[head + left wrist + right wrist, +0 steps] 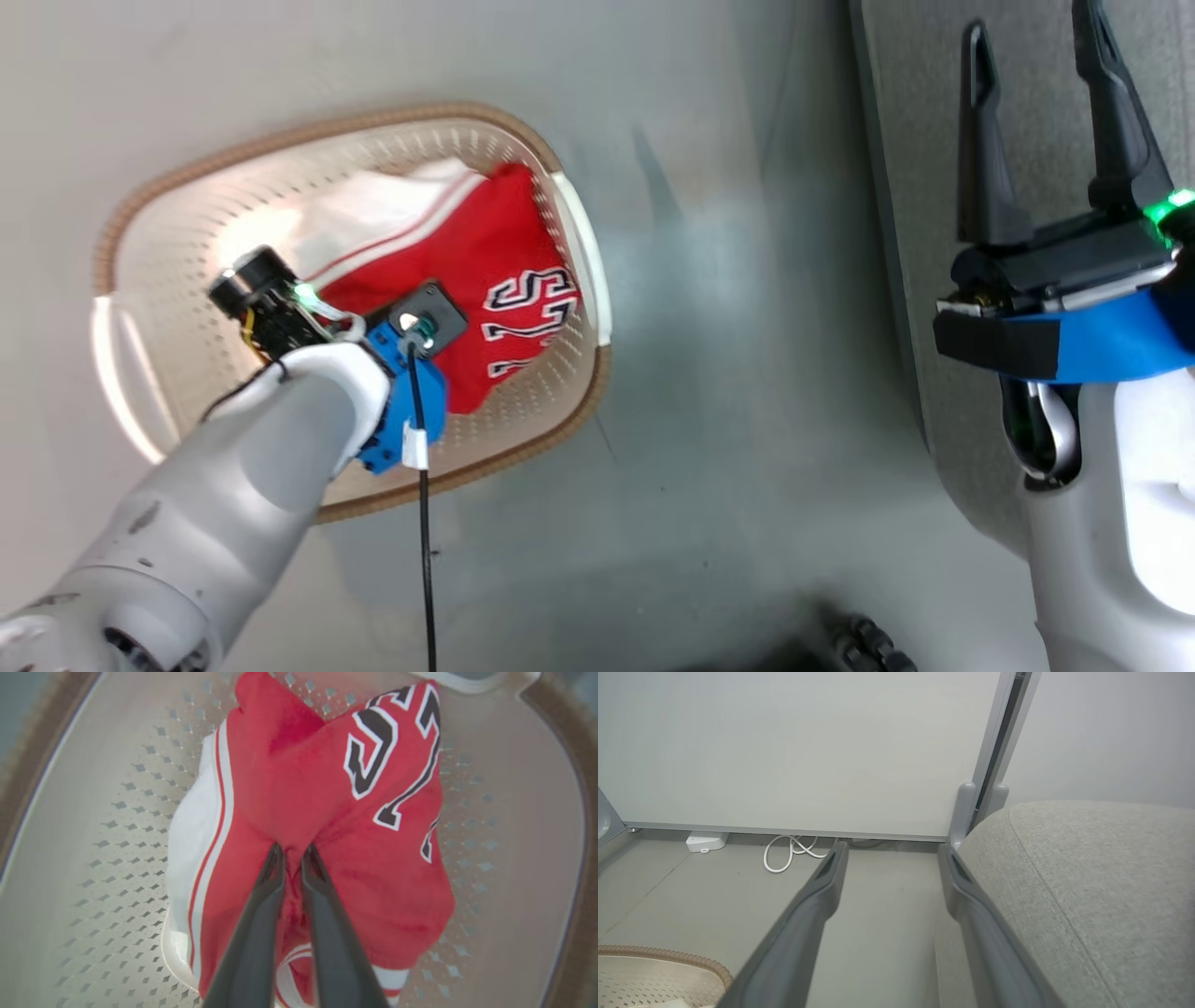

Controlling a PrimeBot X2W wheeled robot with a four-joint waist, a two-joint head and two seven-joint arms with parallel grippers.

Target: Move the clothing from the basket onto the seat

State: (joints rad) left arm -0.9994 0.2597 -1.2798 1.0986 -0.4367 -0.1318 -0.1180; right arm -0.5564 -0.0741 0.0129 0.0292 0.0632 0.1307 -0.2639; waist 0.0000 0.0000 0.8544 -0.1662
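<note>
My left end effector (292, 851) is down inside the basket (177, 308), its fingers drawn narrow and pinching a bunched fold of the red jersey (299, 788) between the tips. The jersey lies heaped in the basket, its white striped part on one side of the fingers and the block letters on the other, pressed up to the right-hand wall by the handle. Perforated wall rises close all around. The right end effector (1032, 23) hangs spread wide and empty by the edge of the seat (1087, 896). Bare floor (747, 373) runs between basket and seat.
</note>
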